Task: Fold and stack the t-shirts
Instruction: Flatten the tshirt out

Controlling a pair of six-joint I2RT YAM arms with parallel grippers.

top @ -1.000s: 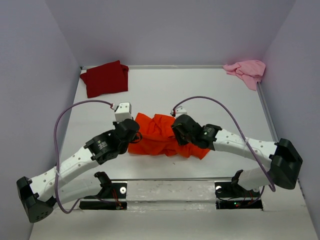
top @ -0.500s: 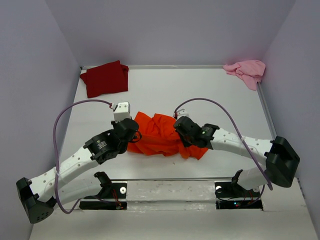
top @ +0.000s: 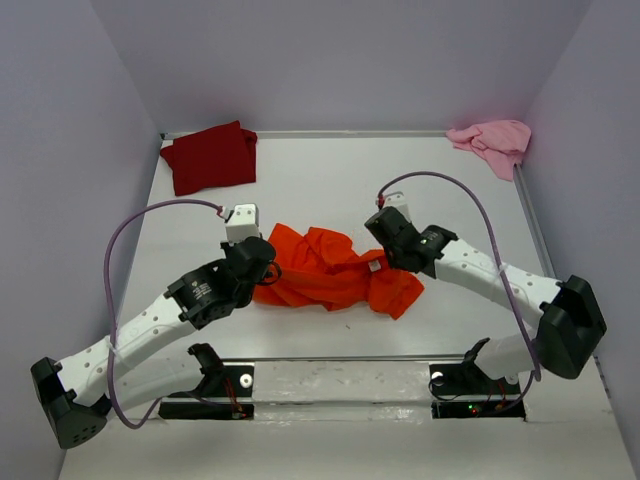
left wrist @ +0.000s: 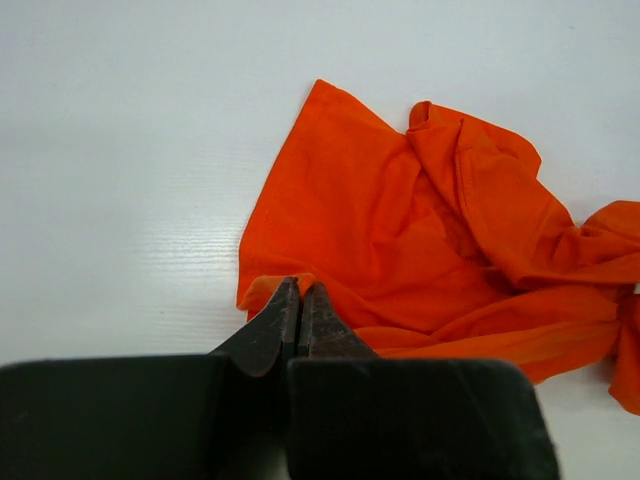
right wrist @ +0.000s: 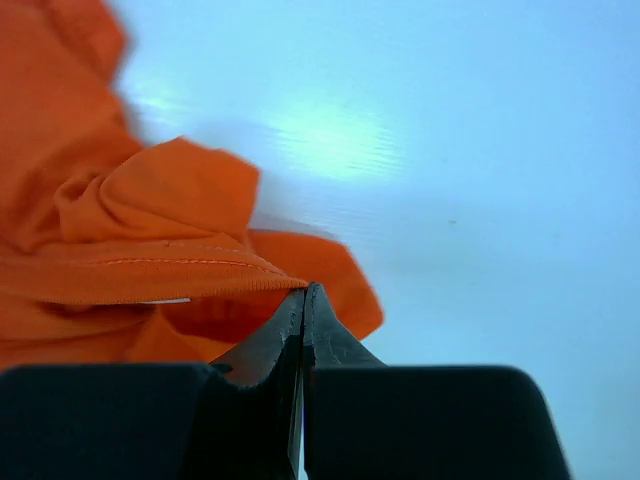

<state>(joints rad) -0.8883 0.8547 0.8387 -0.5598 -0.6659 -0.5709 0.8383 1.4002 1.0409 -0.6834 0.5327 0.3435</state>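
Left end effector [left wrist: 300, 288] was pressed together, pinching the near-left corner of the orange t-shirt [left wrist: 400, 230]. Right end effector [right wrist: 304, 292] was likewise closed, nipping a stitched hem on the shirt's right side. The shirt lay crumpled mid-table [top: 320, 190], spanning the gap between the two arms. Dark red t-shirt [top: 210, 157] sat in a rough square at the far left corner. Pink t-shirt [top: 493, 142] was bunched at the far right corner.

Table [top: 300, 190]: white, flat top, thin raised rim along the far edge and sides.
On it:
- orange t-shirt [top: 320, 275], crumpled, mid-table toward the near edge
- dark red t-shirt [top: 210, 157], folded flat, far left corner
- pale pink t-shirt [top: 492, 142], bunched, far right corner
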